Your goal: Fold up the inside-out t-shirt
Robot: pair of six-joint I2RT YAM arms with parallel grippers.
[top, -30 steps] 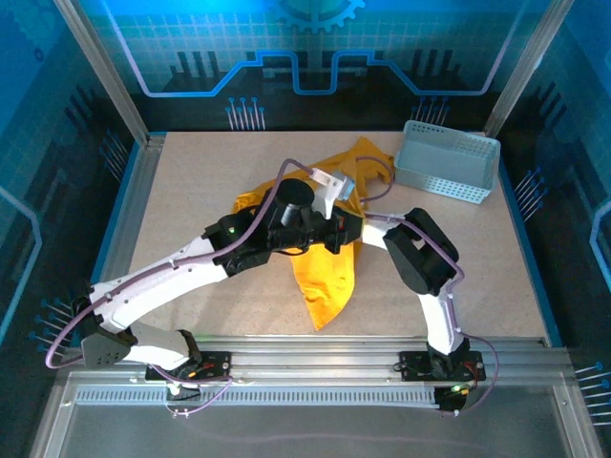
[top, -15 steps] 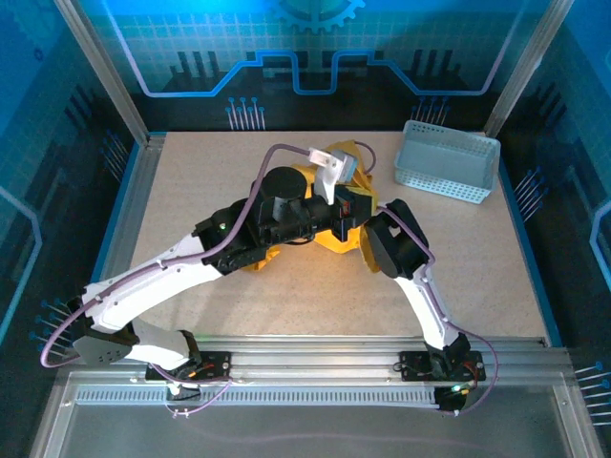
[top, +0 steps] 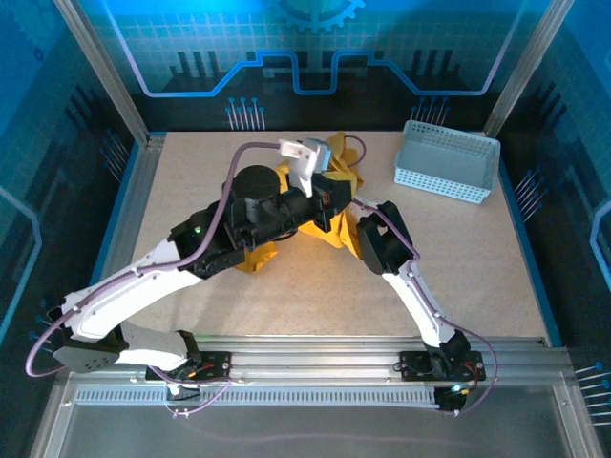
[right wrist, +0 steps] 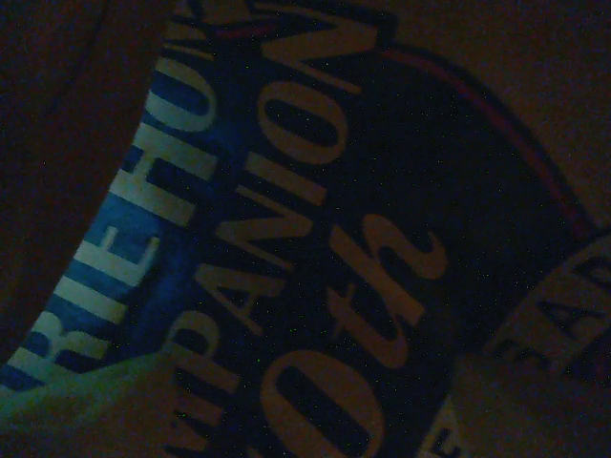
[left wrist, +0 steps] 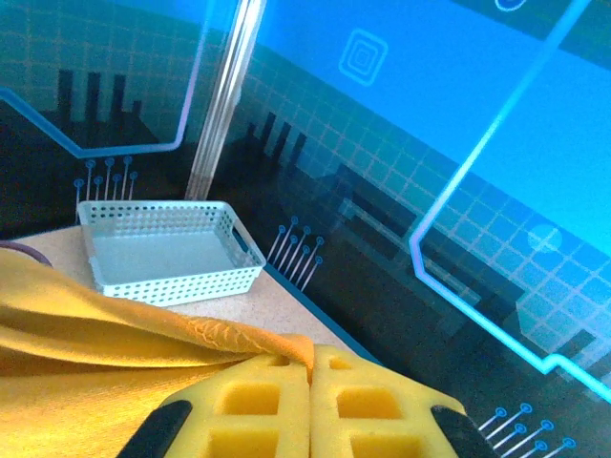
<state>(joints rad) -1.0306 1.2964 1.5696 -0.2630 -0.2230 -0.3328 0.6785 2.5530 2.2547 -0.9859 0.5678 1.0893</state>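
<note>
- Left gripper [left wrist: 310, 382] is clamping fully closed on a fold of the inside-out t-shirt [top: 342, 167].
- T-shirt is hanging from the left gripper down to the tabletop [top: 191, 181], near the basket [top: 447, 162].
- Right gripper [right wrist: 301, 405] is facing printed fabric [right wrist: 315, 239]; too dark, can't tell its opening.

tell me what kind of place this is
Probably a robot lab test cell: a tabletop fenced by aluminium posts, blue circuit-print backdrop panels around it, and two robot arms bolted at its near edge working a yellow t-shirt.
</note>
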